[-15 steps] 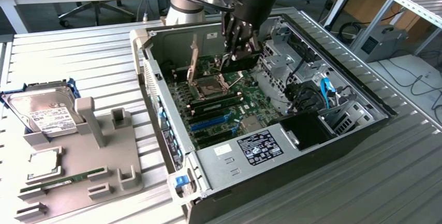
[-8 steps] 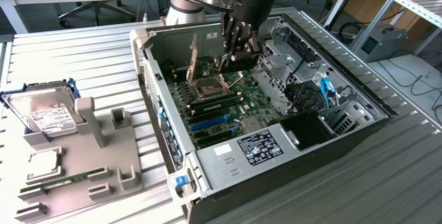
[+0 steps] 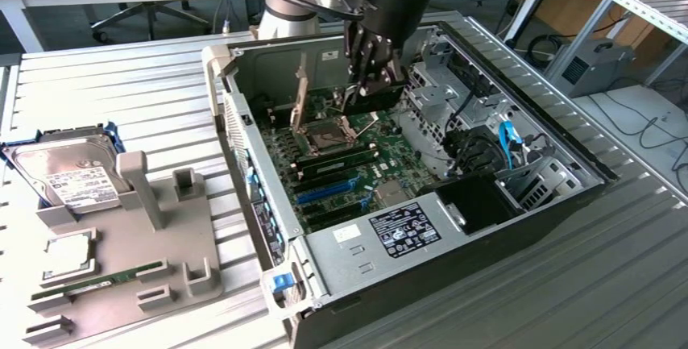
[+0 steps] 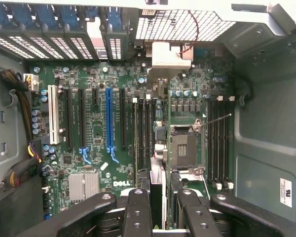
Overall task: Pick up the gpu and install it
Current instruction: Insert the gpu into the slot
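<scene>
The open computer case (image 3: 258,228) lies on its side with the green motherboard (image 3: 360,159) facing up. My gripper (image 3: 371,71) hangs inside the case over the board's far end, shut on the gpu (image 3: 375,97). In the wrist view the gpu (image 4: 158,168) runs edge-on between my fingers (image 4: 138,212), and its silver end bracket (image 4: 164,61) points at the case's slotted rear wall. The card hovers above the black slots beside the CPU socket (image 4: 185,148). The blue expansion slot (image 4: 109,118) lies a few slots away from the card.
A grey fixture (image 3: 161,228) on the exterior view's left holds a hard drive (image 3: 70,176), a CPU (image 3: 70,256) and a RAM stick (image 3: 102,280). Cable bundles (image 4: 24,113) and drive cages (image 3: 473,123) line the case's inner walls. A raised socket lever (image 3: 301,95) stands near the gripper.
</scene>
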### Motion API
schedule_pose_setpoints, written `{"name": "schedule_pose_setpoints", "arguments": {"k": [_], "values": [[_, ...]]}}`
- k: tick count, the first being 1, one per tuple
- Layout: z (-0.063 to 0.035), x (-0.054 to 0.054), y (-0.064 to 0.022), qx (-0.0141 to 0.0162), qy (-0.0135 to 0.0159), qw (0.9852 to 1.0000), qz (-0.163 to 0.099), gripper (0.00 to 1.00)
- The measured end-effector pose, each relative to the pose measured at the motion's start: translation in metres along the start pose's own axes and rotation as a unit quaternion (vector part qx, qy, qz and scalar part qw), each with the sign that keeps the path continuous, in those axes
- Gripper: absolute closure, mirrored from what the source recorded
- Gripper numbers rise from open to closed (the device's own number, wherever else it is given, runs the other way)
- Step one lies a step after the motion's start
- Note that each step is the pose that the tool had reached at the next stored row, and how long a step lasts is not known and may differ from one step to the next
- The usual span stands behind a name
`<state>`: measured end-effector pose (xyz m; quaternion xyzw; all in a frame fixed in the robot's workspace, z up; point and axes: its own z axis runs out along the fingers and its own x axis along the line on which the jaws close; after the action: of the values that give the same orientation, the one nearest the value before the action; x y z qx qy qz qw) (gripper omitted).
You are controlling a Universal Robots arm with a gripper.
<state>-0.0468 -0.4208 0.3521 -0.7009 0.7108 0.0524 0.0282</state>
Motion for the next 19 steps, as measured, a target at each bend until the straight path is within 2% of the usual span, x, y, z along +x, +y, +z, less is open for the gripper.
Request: {"name": "schedule_pose_setpoints", "arguments": {"k": [19], "values": [[0.0003, 0.0049, -0.0001, 0.0, 0.0001, 1.0, 0.0, 0.74]]}}
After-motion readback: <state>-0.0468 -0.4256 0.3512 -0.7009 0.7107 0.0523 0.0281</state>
